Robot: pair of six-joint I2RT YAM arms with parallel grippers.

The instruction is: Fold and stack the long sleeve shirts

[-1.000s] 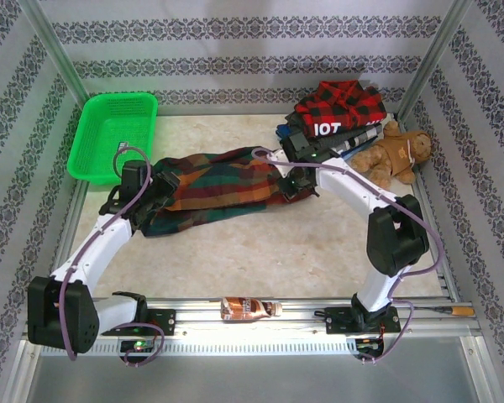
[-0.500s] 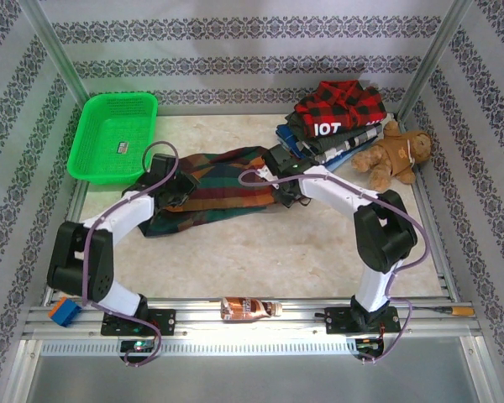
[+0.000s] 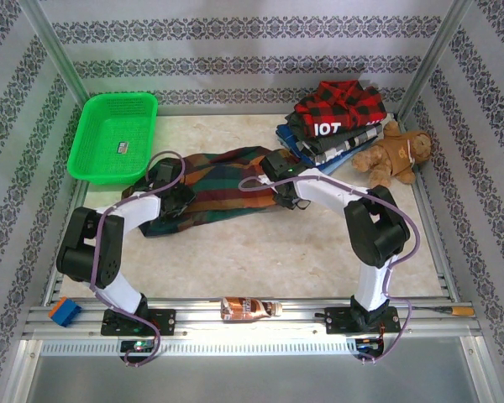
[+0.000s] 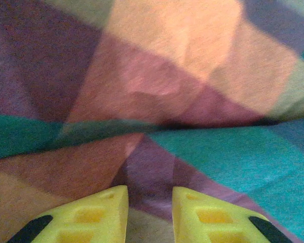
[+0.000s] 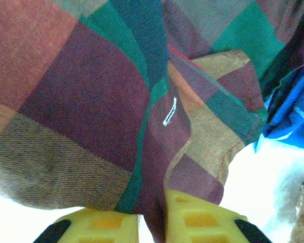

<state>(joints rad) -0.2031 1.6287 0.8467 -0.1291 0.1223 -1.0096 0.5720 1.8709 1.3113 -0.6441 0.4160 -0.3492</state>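
Plaid shirt (image 3: 223, 180) lies bunched on the table just right of the green basket (image 3: 120, 97). One end is close to the basket's near right corner and the rest stretches away from it. It is not flat, with ridges and overlaps all along. The left gripper (image 4: 149, 190) is on the shirt end nearer the basket. Its jaws are close together with a ridge of cloth running down between them, which reads as not yet pinching the shirt, though the frame is blurry. The right gripper (image 5: 152, 207) is on the end far from the basket, opening around a narrow fold near a buttonhole and a hemmed edge. The stack of folded shirts (image 3: 336, 122) is well right of the basket at about the same depth. The teddy bear (image 3: 395, 155) is past the stack, farthest from the basket. Risks, as a judgement: neither gripper is firmly pinching the cloth, so a hard pull could slip the cloth out or drag only one layer. The shirt is crumpled, so any fold made now likely comes out crooked and lumpy. The right gripper is just beside a blue cloth edge (image 5: 289, 111), apparently from the stack, so a swing away from the basket could snag it or knock the stack and the bear. If the arms pull unevenly the shirt could twist or skid toward the basket.
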